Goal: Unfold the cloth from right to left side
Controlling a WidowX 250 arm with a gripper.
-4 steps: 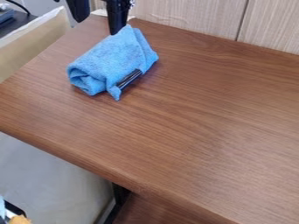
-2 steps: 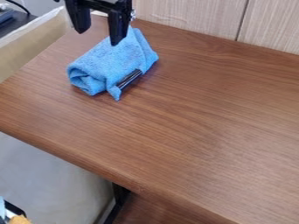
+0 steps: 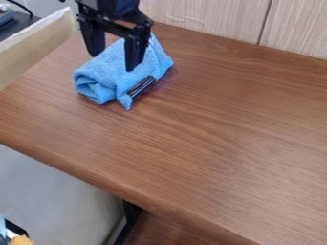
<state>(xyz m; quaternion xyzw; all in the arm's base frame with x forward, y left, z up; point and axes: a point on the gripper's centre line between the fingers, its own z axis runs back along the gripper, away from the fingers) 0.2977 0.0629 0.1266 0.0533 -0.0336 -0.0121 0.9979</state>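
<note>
Blue cloth [image 3: 105,79], bundled on the table [image 3: 214,129] at upper left, rolled end leftmost: we judge unfolding not begun, all of it left to do. Next rightward, over its far part, gripper [image 3: 114,61]: fingers wide apart, grasping nothing; we cannot tell whether either tip touches fabric.

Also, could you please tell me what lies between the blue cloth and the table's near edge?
Only bare brown tabletop lies between the blue cloth and the near edge, in the camera view.

Black gripper [image 3: 114,61] hanging downward at upper left, fingers spread apart.
</note>
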